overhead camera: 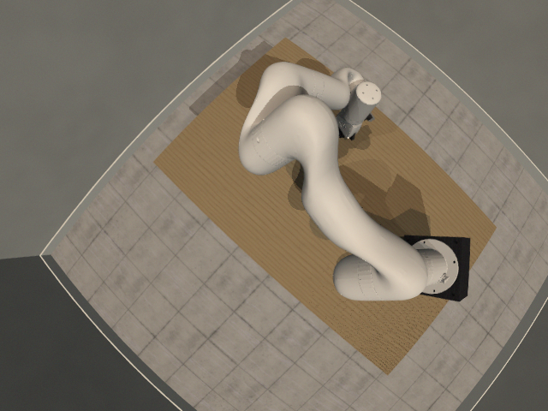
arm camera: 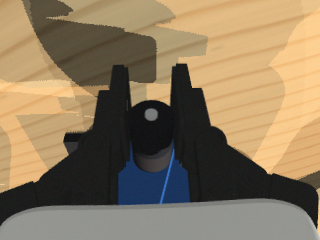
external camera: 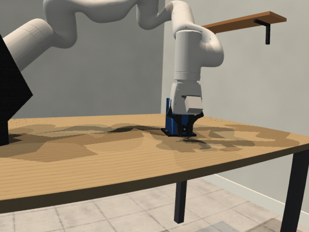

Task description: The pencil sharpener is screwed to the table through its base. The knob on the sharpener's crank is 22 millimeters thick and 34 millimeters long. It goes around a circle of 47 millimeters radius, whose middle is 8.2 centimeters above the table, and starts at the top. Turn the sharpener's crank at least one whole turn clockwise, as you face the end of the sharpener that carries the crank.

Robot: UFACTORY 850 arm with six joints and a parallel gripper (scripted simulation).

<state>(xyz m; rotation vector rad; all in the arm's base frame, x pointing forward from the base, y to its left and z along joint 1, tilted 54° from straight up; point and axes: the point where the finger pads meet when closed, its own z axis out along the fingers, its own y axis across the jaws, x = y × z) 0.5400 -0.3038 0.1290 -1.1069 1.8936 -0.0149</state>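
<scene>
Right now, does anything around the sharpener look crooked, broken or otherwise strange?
Nothing stands out. The blue sharpener stands upright on its base on the table, and the gripper is shut on the black crank knob, low near the table.

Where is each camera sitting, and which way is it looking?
Top: overhead, looking straight down at the table; shows the whole arm.
Exterior: beside the table, looking across at the blue sharpener; shows arm and tool.
Wrist: behind the fingers, looking down; they clamp the black knob.
Exterior and wrist share sharpener and tool.
</scene>
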